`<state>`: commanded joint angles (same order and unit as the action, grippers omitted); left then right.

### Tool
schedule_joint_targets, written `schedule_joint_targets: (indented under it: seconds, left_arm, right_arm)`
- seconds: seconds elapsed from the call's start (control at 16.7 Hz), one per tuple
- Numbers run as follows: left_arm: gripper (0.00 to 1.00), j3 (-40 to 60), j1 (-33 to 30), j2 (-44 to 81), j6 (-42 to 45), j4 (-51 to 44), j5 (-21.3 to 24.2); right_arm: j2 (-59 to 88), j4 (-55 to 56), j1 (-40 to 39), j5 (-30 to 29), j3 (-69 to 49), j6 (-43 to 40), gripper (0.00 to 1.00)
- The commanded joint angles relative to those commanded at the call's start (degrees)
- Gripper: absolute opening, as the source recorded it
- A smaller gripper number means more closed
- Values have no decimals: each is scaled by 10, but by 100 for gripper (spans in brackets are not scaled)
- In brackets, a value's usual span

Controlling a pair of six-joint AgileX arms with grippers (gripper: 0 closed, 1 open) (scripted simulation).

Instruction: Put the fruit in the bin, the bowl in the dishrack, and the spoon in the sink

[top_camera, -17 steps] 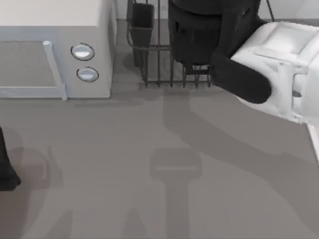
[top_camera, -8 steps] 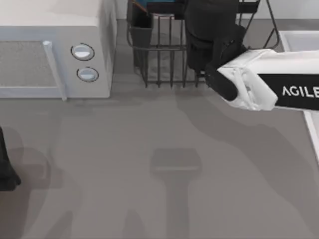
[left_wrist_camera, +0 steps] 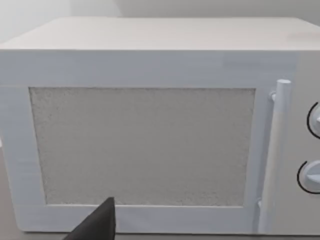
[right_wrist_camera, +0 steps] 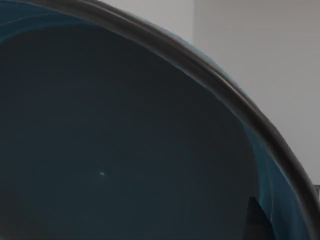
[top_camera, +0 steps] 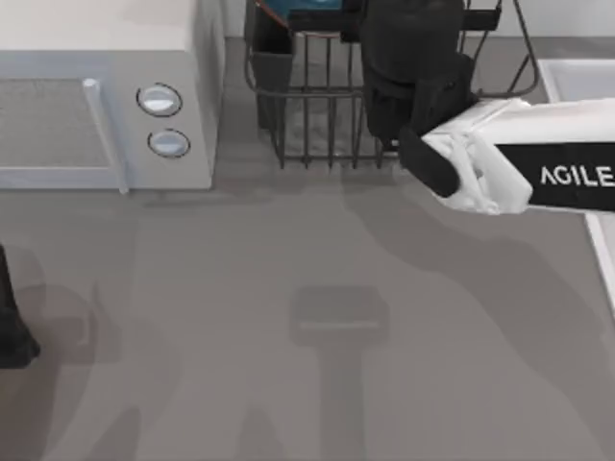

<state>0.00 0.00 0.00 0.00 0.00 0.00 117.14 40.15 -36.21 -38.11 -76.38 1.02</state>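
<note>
since a second ago the right arm has swung up over the dishrack (top_camera: 317, 106) at the top view's far edge, and the last half second brought almost no shift. the bowl (right_wrist_camera: 125, 140) sits close against the right tool (whether it grips i cannot tell), a teal sliver (top_camera: 288, 10) above the rack. placing looks near. the left arm is parked facing the microwave (left_wrist_camera: 150, 125).

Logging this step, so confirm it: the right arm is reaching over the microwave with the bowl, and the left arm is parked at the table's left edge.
Not the microwave. In the top view the right arm reaches over the dishrack, where a sliver of the bowl shows; the right wrist view looks into the bowl. The left arm is at the table's left edge.
</note>
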Motion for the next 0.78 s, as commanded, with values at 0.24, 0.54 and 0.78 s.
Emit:
schedule_joint_targets:
  seconds: [0.24, 0.54, 0.78]
  left_arm:
    - [100, 0, 0, 0, 0, 0, 0]
    - [100, 0, 0, 0, 0, 0, 0]
    - [100, 0, 0, 0, 0, 0, 0]
  right_arm:
    - [0, 0, 0, 0, 0, 0, 45]
    - [0, 0, 0, 0, 0, 0, 83]
    - [0, 0, 0, 0, 0, 0, 100]
